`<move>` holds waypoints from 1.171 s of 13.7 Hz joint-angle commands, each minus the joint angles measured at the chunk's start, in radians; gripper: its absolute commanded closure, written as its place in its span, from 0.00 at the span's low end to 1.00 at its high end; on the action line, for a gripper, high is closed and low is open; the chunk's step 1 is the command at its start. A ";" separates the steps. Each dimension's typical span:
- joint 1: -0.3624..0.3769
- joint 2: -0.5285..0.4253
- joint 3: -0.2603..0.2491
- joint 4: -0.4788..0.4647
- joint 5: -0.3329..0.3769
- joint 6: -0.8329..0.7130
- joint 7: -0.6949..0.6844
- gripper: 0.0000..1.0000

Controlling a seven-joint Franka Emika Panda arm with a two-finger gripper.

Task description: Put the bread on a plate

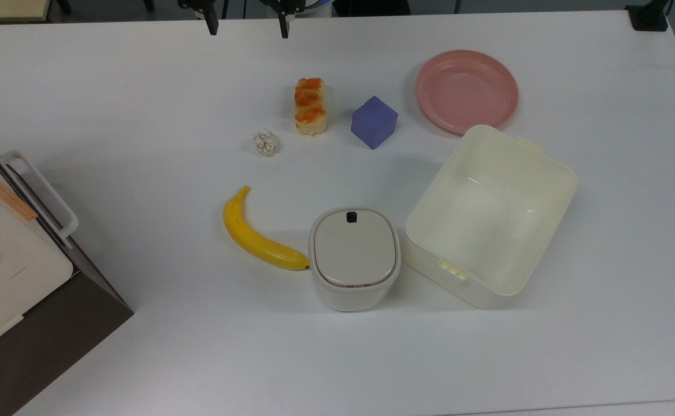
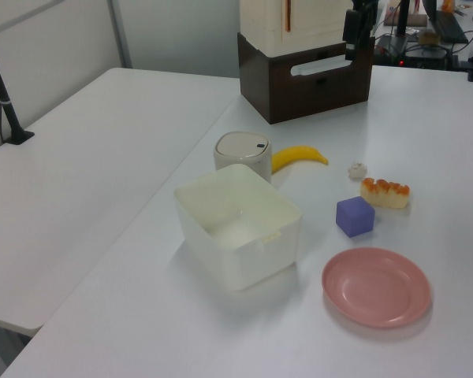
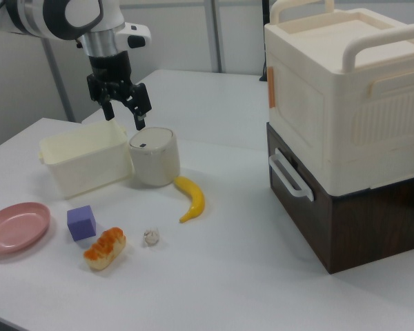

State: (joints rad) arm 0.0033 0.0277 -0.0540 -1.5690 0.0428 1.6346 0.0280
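Near the white table's [image 1: 112, 104] far edge in the top view, the black two-finger gripper [image 1: 245, 26] hangs high with fingers spread, holding nothing. Small pale-yellow bread loaf with orange glaze [image 1: 310, 106] lies below it beside a purple cube [image 1: 374, 122]; round pink plate [image 1: 466, 91] sits bare toward the top view's right edge.

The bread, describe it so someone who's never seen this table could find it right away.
On the white table, find the round pink plate; in the top view a purple cube sits to the plate's left, and the bread lies just left of the cube. It is a small oblong pale-yellow loaf with orange-brown glazed bumps, unlike the whitish knobbly ball and the long yellow banana nearby.
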 commanded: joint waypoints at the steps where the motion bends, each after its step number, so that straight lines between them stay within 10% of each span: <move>1: 0.007 -0.009 -0.012 -0.006 0.020 0.005 -0.019 0.00; 9: 0.015 -0.015 -0.009 -0.048 0.020 -0.025 -0.025 0.00; 16: 0.072 -0.101 -0.007 -0.294 0.017 -0.010 -0.023 0.00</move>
State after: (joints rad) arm 0.0344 0.0015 -0.0515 -1.7058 0.0429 1.5790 0.0194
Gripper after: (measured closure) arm 0.000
